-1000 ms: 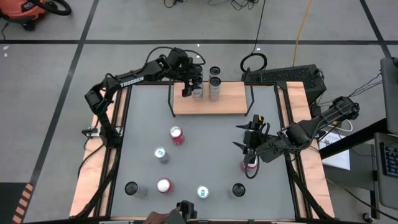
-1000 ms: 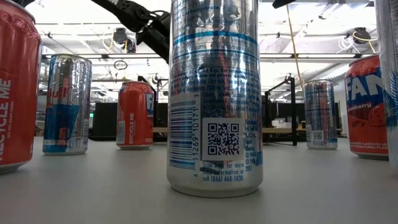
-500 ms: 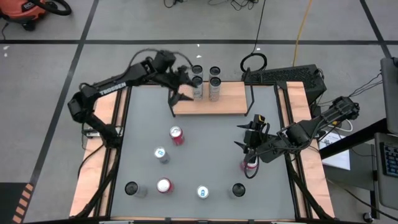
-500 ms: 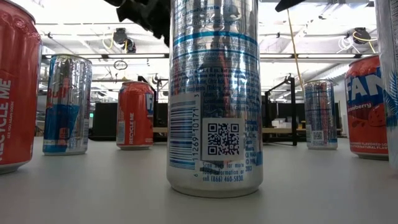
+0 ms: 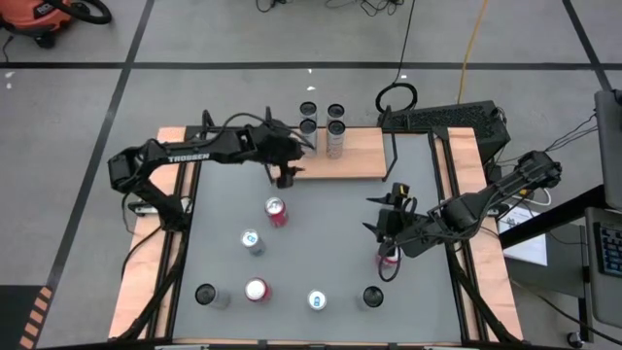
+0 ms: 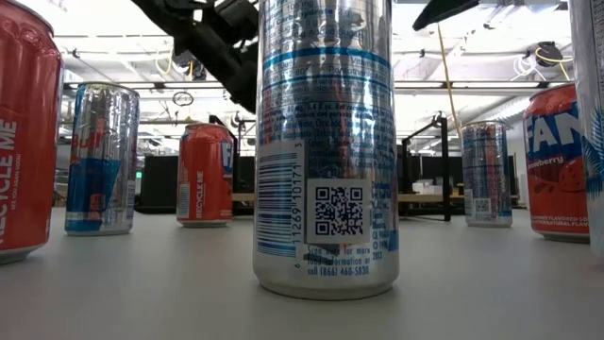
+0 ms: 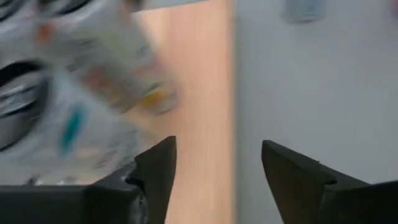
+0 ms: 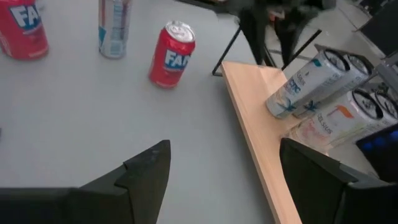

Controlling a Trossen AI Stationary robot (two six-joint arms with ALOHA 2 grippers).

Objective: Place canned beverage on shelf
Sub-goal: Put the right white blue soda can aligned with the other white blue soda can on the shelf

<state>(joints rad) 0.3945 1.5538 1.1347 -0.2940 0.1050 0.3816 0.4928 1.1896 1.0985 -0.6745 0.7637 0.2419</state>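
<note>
Hovering empty at the shelf (image 5: 330,156) edge, left gripper (image 5: 284,177) fingers apart; right gripper (image 5: 387,231) fingers apart above a red can (image 5: 389,259).

Overhead camera faces straight down; low camera sits at worktop level (close behind a can (image 6: 324,142)); both wrist cameras share the shelf (image 8: 261,130).

we see: shelf (image 5: 364,156) light wood | table (image 5: 321,233) grey | cans (image 5: 276,211) red, others silver-blue
</note>
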